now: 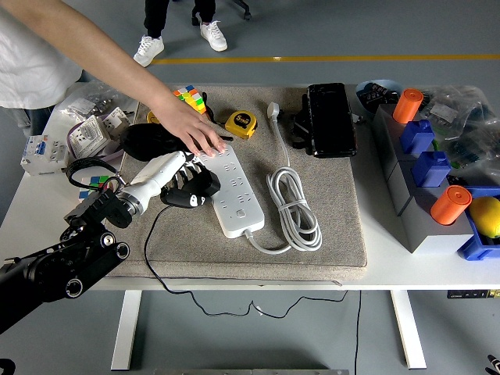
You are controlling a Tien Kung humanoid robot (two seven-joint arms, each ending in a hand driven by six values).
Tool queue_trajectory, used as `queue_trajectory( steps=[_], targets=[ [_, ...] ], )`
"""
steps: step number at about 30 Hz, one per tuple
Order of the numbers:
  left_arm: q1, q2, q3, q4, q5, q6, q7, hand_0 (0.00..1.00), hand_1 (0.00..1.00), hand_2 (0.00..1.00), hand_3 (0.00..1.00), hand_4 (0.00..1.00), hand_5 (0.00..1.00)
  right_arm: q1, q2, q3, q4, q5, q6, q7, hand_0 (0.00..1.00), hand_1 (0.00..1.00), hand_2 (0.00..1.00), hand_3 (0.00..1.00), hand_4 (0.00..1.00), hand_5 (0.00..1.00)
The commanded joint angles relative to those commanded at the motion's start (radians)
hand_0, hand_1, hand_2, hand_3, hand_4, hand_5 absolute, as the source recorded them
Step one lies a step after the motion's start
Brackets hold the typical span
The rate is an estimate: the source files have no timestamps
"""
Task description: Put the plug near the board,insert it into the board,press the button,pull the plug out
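Observation:
A white power strip (238,205) lies slanted on the grey mat (336,226). My left hand (184,184) sits at the strip's left edge, its dark fingers curled over a black plug (192,197). The plug is just beside the strip, at its left side. A thin black cable (153,234) trails from the plug off the table's front edge. A person's hand (194,129) reaches in from the upper left and presses its fingertips on the strip's far end. My right arm is out of view.
The strip's own white cord (295,207) lies coiled to its right. Behind are a yellow tape measure (241,123), a colour cube (191,98) and a black case (330,119). A grey box (426,207) with blue and orange pieces stands at the right.

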Motion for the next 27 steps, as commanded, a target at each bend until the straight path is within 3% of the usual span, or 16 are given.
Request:
queue_trajectory(
  steps=[2,3,8,9,14,15,26,27],
  targets=[
    [0.000,0.000,-0.004,-0.001,0.000,-0.004,0.001,0.299,0.467,0.515,0.559,0.796,0.050,0.001,0.000,-0.001,0.000,0.000,0.000,0.000,0.610,0.665,0.660,0.537,0.814,0.491],
    [-0.001,0.001,-0.005,-0.002,0.003,-0.006,0.003,0.343,0.510,0.541,0.575,0.905,0.108,0.001,0.000,0.000,0.000,0.000,0.000,0.000,0.611,0.664,0.658,0.537,0.814,0.489],
    [0.000,0.001,-0.009,-0.001,0.005,-0.007,0.000,0.343,0.510,0.541,0.575,0.905,0.108,0.001,0.001,0.001,-0.001,0.001,0.000,0.000,0.611,0.664,0.658,0.537,0.814,0.489],
    [0.000,0.002,-0.010,-0.001,0.004,-0.007,-0.001,0.363,0.534,0.555,0.603,0.998,0.225,0.001,0.000,0.002,-0.001,0.001,0.000,-0.001,0.610,0.665,0.659,0.537,0.814,0.490],
    [0.004,0.002,-0.016,-0.004,0.007,-0.015,0.000,0.363,0.534,0.555,0.603,0.998,0.225,0.001,0.000,0.001,-0.001,0.001,0.000,0.000,0.610,0.665,0.659,0.537,0.814,0.490],
    [0.005,0.002,-0.016,-0.004,0.007,-0.018,0.000,0.382,0.556,0.573,0.655,0.998,0.301,0.001,0.001,0.001,0.000,0.000,0.000,0.000,0.610,0.665,0.659,0.537,0.814,0.490],
    [0.012,0.003,-0.030,-0.018,0.015,-0.021,-0.003,0.390,0.556,0.574,0.661,0.998,0.338,0.001,0.001,0.001,0.000,0.000,0.000,0.000,0.610,0.664,0.659,0.538,0.815,0.491],
    [0.012,0.003,-0.033,-0.022,0.016,-0.021,-0.003,0.412,0.575,0.608,0.680,0.998,0.366,0.001,0.001,0.002,0.000,0.001,0.000,0.000,0.610,0.664,0.659,0.538,0.816,0.491]
  ],
)
